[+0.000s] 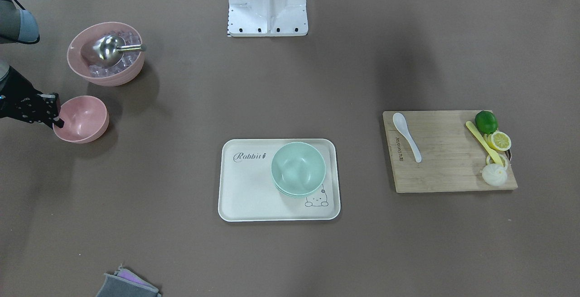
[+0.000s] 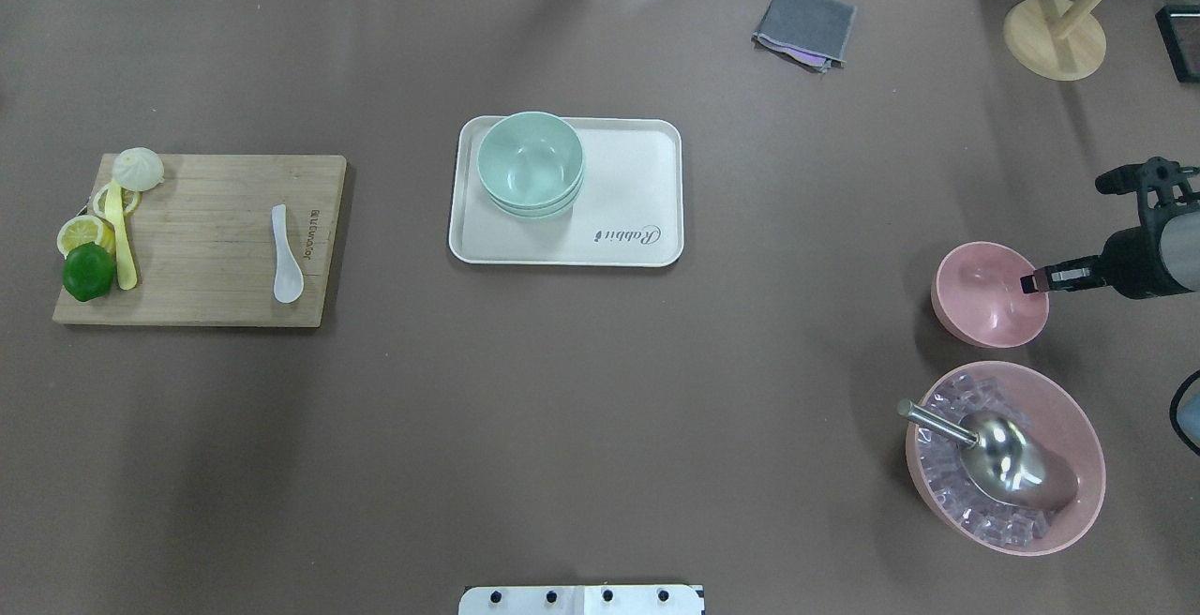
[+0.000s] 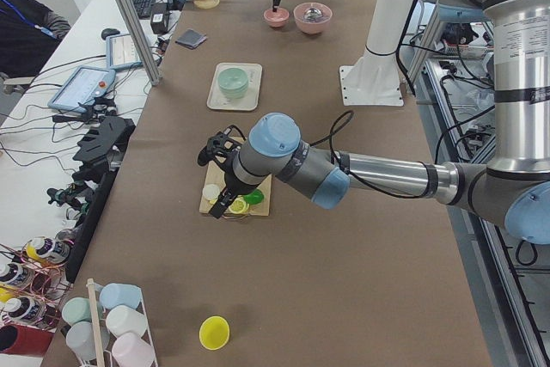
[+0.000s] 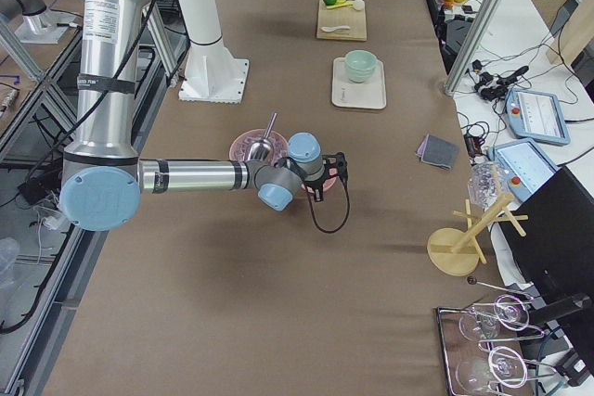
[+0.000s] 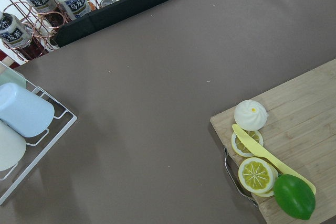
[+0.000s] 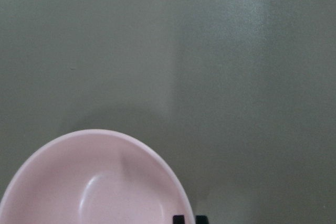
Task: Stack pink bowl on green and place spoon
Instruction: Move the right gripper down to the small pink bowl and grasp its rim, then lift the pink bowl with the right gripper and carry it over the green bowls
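Note:
The small pink bowl (image 1: 82,118) stands at the table's right end, also seen in the overhead view (image 2: 986,292). My right gripper (image 1: 56,122) is shut on its rim, with one finger inside and one outside; the wrist view shows the rim between the fingertips (image 6: 179,219). The green bowl (image 1: 298,168) sits on the white tray (image 1: 244,197) at mid-table. The white spoon (image 1: 406,142) lies on the wooden cutting board (image 1: 444,170). My left gripper (image 3: 225,202) hangs over the board's far end. It shows only in the exterior left view, and it is open.
A large pink bowl (image 1: 77,64) with ice cubes and a metal scoop (image 1: 111,48) stands close beside the small one. A lime (image 1: 485,121), lemon slices, a yellow knife and a bun lie on the board. A grey cloth (image 2: 804,24) and a wooden stand (image 2: 1055,38) are at the far edge.

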Robot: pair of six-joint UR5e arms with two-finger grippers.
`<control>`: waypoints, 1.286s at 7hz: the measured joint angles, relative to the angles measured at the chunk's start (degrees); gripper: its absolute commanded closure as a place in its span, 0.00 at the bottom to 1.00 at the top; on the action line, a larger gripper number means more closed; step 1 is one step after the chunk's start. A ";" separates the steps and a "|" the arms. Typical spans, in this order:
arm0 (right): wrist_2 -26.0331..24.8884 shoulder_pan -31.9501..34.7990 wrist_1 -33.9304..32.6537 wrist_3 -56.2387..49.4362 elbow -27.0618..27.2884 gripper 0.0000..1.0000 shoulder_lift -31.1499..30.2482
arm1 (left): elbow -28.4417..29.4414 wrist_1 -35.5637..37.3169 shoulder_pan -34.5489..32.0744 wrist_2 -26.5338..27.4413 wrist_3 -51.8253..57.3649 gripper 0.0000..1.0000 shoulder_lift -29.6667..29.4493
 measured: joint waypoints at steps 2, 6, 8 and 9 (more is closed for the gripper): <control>0.55 2.67 -3.51 -0.20 0.39 1.00 2.45 | -0.06 -0.03 0.00 0.02 0.00 0.02 0.05; -0.97 2.16 -33.78 2.79 0.39 1.00 29.86 | -0.23 -0.03 0.00 -0.02 -0.02 0.02 0.16; -5.33 -3.21 -40.20 15.18 0.07 1.00 39.91 | -0.13 -0.03 0.00 -0.02 -0.07 0.02 0.15; -8.66 -6.42 -45.56 20.77 -0.55 1.00 45.63 | -0.11 -0.03 0.00 -0.02 -0.08 0.02 0.14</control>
